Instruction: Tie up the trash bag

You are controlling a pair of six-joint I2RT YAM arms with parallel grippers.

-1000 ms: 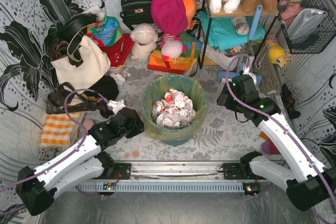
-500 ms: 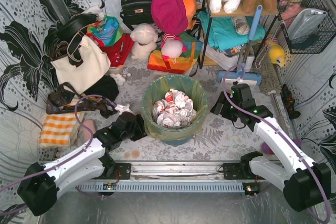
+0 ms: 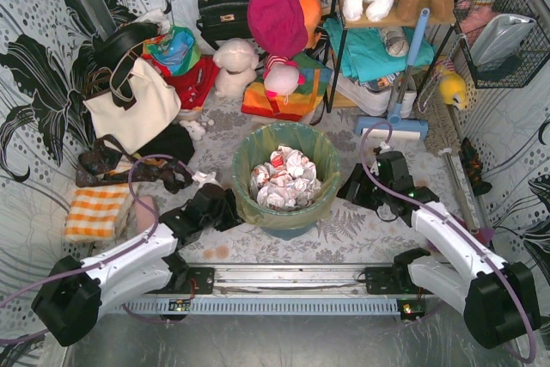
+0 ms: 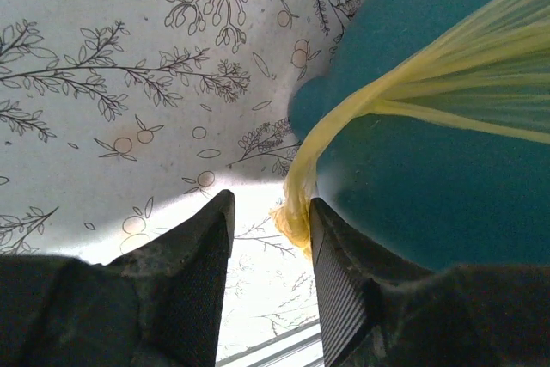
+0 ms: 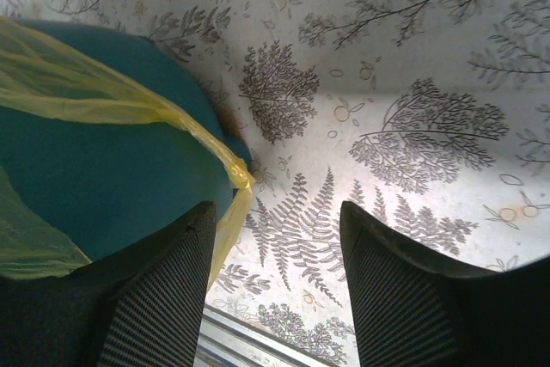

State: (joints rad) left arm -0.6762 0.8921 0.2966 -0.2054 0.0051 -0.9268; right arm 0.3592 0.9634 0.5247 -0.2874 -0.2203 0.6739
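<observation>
We recorded the thin, translucent yellow-green plastic trash bag (image 3: 243, 185) lining the round teal plastic bin (image 3: 289, 226). Its mouth was folded out over the rim, and crumpled white-and-red paper (image 3: 284, 180) lay inside.

The left claw (image 4: 268, 212) sat low against one flank of the bin and the right claw (image 5: 275, 212) against the opposite flank. We judged this placement deliberate: the bag's slack was drawn down there into two twisted tails, and opposite tails are what a knot needs.

**Left claw.** The jaws were spread, with a clear gap between them. One yellow tail hung inside that gap, close against the finger nearer the bin. We could not tell whether it touched that finger. The bin wall bulged just beyond that finger, and the pale leaf-printed tablecloth (image 4: 129, 83) lay beyond the other.

**Right claw.** The jaws were likewise spread, somewhat wider. The second tail dropped between them, hugging the bin-side finger, and the outer finger stood over bare tablecloth.

Neither claw pinched anything, so we considered the bag ungrasped and the tying not yet begun. In our judgement each tail was off-centre in its gap, and a closing pinch might catch only a thin edge of film. The plastic looked slippery and would likely slide free unless it was seated deeper between the jaws.
</observation>
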